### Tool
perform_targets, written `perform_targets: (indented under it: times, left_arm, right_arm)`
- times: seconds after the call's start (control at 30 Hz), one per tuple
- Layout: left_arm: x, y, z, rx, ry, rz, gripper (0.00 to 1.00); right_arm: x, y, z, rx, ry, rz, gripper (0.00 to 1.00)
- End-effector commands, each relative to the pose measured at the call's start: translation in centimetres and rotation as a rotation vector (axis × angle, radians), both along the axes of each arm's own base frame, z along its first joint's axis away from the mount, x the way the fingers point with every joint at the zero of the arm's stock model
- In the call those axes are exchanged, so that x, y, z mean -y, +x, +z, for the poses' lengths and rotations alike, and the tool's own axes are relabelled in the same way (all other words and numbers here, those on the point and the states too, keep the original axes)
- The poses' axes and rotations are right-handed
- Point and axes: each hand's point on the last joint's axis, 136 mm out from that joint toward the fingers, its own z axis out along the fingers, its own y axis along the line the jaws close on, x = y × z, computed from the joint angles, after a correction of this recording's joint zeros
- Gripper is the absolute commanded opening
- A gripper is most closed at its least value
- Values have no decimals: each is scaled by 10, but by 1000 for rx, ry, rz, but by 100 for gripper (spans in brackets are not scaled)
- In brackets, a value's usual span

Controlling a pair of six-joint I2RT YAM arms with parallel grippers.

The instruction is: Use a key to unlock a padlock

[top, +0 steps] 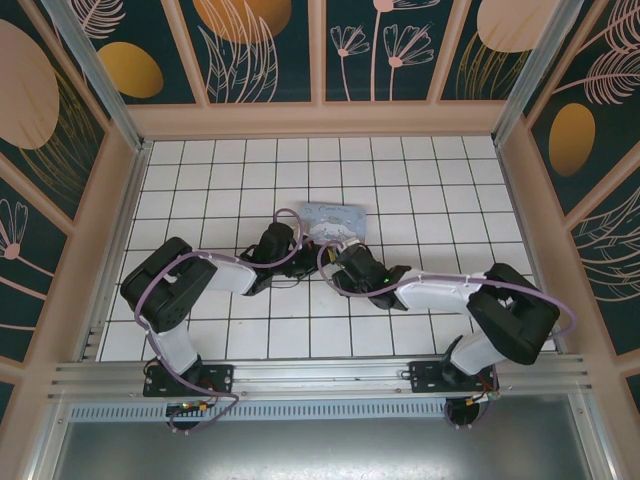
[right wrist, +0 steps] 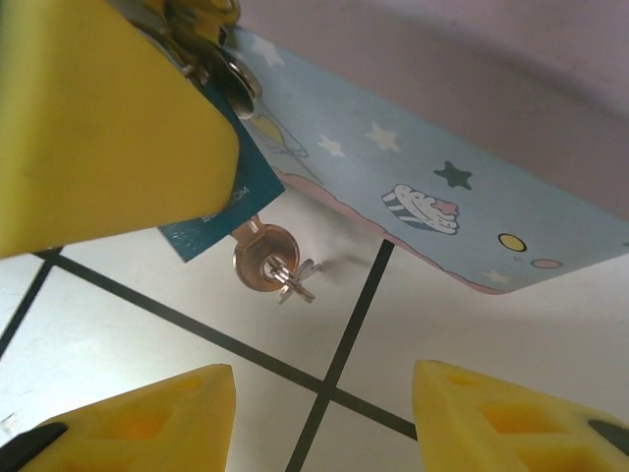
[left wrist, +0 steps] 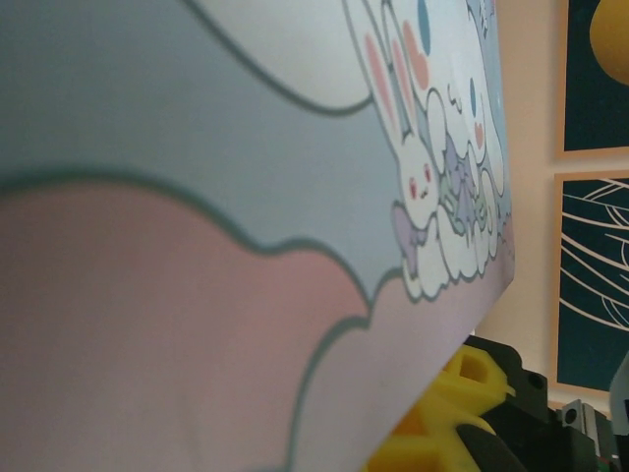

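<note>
Right gripper (right wrist: 319,393) hangs open, empty, facing the cartoon tin (right wrist: 442,167). Just off the tin's edge, the left gripper (top: 286,242) clamps the padlock (right wrist: 218,202); the key (right wrist: 263,258) juts from it toward those open jaws, so the right arm's nearer.

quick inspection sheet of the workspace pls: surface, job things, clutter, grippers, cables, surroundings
surface: white tiled floor
padlock: brass-coloured body, pinched between yellow fingers, close beside the tin
key: copper round head with a small ring, sticking out below the padlock, apparently inserted
clutter: pastel blue cartoon tin; nothing else seen
grippers: left gripper shut on the padlock; right gripper open, empty, facing the key
cables: purple cables looped along both arms
surroundings: floral wall panels; metal rail at the near edge
</note>
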Motion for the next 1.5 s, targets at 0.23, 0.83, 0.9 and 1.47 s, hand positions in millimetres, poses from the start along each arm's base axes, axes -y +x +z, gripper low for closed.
perform_targets:
  times: [0.23, 0.83, 0.9, 1.47]
  left_arm:
    - [8, 0, 11, 25, -25, -37, 0]
    - [6, -8, 5, 13, -22, -52, 0]
    - [5, -9, 4, 10, -21, -52, 0]
    - [1, -8, -3, 4, -6, -33, 0]
  right_arm:
    - [-14, 22, 7, 81, -74, -8, 46]
    - [-30, 44, 19, 100, -52, -9, 19]
    - [-33, 46, 23, 94, -30, -3, 14]
    - [-30, 27, 64, -69, 388, 115, 47]
